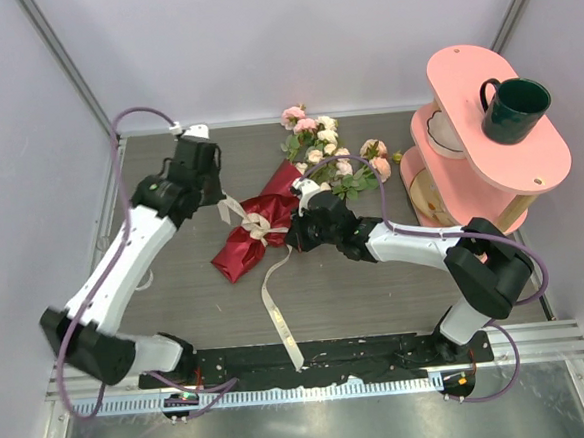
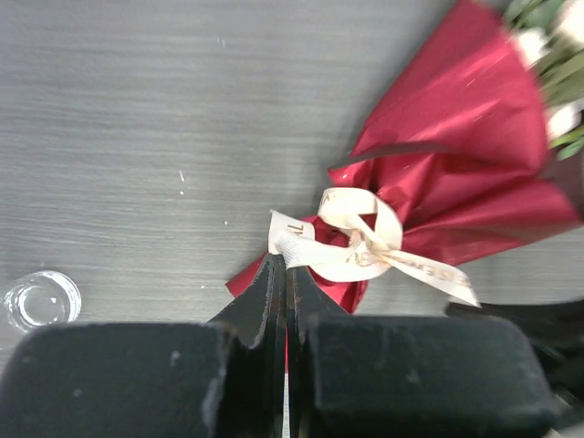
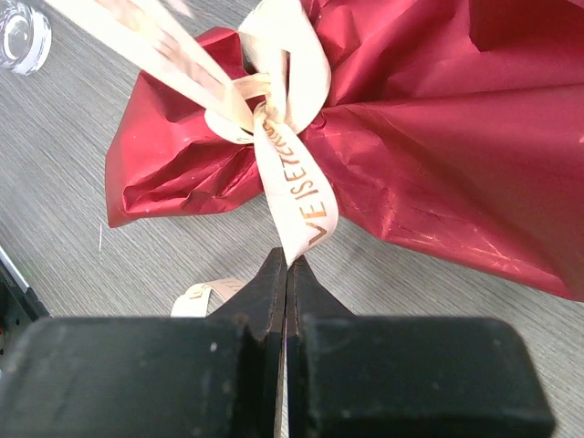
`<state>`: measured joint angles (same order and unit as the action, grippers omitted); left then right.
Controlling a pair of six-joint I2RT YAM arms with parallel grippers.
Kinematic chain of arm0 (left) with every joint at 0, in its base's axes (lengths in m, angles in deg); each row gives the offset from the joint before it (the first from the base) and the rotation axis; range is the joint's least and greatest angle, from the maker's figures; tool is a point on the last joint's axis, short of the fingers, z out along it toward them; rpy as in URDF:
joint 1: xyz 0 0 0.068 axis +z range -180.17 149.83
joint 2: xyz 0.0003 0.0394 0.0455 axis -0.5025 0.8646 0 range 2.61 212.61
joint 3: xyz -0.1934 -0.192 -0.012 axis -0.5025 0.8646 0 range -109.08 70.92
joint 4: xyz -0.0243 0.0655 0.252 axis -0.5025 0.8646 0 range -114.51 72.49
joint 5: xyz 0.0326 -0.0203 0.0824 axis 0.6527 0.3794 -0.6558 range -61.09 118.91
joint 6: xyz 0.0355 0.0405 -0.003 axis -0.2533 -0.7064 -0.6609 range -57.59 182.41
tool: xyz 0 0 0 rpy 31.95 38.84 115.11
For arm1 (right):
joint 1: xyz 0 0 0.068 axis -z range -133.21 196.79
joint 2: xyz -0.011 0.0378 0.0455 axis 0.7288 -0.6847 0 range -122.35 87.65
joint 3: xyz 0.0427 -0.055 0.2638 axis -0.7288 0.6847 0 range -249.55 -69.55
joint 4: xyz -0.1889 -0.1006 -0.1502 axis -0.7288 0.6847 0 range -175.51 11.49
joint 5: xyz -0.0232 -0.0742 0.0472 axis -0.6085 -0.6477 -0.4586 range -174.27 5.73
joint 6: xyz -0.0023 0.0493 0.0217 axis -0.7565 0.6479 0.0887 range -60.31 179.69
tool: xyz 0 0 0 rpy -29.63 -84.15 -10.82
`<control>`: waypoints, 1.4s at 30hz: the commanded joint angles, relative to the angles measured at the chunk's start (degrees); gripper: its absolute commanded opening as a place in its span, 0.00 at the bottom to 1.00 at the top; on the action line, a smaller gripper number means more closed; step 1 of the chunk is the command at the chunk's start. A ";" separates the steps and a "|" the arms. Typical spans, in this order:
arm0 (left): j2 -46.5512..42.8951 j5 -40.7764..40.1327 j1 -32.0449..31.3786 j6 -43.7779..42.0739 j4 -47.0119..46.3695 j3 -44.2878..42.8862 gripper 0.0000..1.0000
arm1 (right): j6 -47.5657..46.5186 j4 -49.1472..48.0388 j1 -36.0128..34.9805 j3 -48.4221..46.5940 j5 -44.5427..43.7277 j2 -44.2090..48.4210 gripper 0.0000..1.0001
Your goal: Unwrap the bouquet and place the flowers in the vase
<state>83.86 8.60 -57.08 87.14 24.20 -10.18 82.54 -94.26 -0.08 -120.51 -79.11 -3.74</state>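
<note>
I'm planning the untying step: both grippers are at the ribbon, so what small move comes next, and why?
Probably draw the two grippers gently apart. The left gripper is shut on one end of the ribbon, the right gripper on another tail, and the bow is tied around the bouquet, so opposite pulls should loosen it.

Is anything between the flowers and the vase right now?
Yes. The flowers are wrapped in dark red paper, tied by the cream ribbon; the left end effector and right end effector each pinch a ribbon tail. Nothing else visible lies between the paper and the vase.
</note>
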 commanded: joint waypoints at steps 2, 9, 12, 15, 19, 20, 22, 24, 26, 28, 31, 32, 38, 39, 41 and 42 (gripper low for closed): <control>-12.23 0.36 -0.07 3.74 -0.81 -0.37 0.00 | 0.35 -1.53 -0.24 -1.95 -0.51 1.75 0.01; -23.41 -0.95 -0.07 3.92 -1.16 0.77 0.00 | 0.26 -0.21 -0.24 -3.62 -0.25 1.83 0.01; -27.44 -4.11 -0.07 2.35 -1.07 0.59 0.00 | 0.09 0.32 -0.24 -4.76 -0.16 2.27 0.01; -31.05 -9.27 -0.07 0.68 -0.55 -0.46 0.00 | 0.00 0.93 -0.24 -5.99 -0.16 2.36 0.01; -35.09 -14.13 -0.07 -0.56 -0.10 -2.66 0.00 | -0.18 1.72 -0.24 -7.22 -0.07 2.36 0.01; -35.89 -14.49 -0.07 -0.91 -0.71 -3.36 0.00 | -0.18 1.64 -0.24 -7.31 -0.07 2.36 0.01; -37.39 -15.10 -0.07 -1.52 -0.90 -3.97 0.00 | -0.18 1.72 -0.24 -7.66 -0.07 2.36 0.01; -38.01 -15.19 -0.07 -1.97 -0.90 -4.94 0.00 | -0.09 1.81 -0.24 -8.10 -0.16 2.36 0.02; -37.75 -15.54 -0.07 -2.49 -0.72 -5.47 0.00 | -0.09 1.90 -0.24 -8.10 0.10 2.27 0.01; -36.96 -16.33 -0.07 -2.23 -0.46 -6.08 0.00 | 0.18 2.07 -0.24 -7.84 0.72 2.45 0.02; -34.59 -17.38 -0.07 -1.88 -1.16 -7.14 0.00 | 1.14 1.55 -0.33 -5.91 1.68 3.06 0.01; -32.58 -18.43 -0.07 -1.53 -1.16 -7.49 0.00 | 1.40 1.29 -0.33 -5.04 2.12 3.67 0.01; -23.26 -29.24 0.02 -3.19 -5.55 -5.92 0.00 | 3.77 -1.61 -0.94 1.73 5.72 4.12 0.03; -19.16 -31.43 0.11 -3.55 -5.99 -5.74 0.00 | 3.87 -2.05 -0.94 3.05 6.77 3.60 0.04; -14.65 -30.67 1.95 -2.76 -4.77 -7.22 0.00 | 4.39 -3.37 -1.82 4.02 8.44 2.89 0.05; -11.93 -27.44 3.17 -1.98 -4.07 -7.84 0.00 | 4.48 -3.64 -2.34 4.55 10.02 2.02 0.06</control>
<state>63.41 -17.17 -56.52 84.78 21.42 -16.98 85.47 -93.54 -0.83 -117.64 -74.34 -1.49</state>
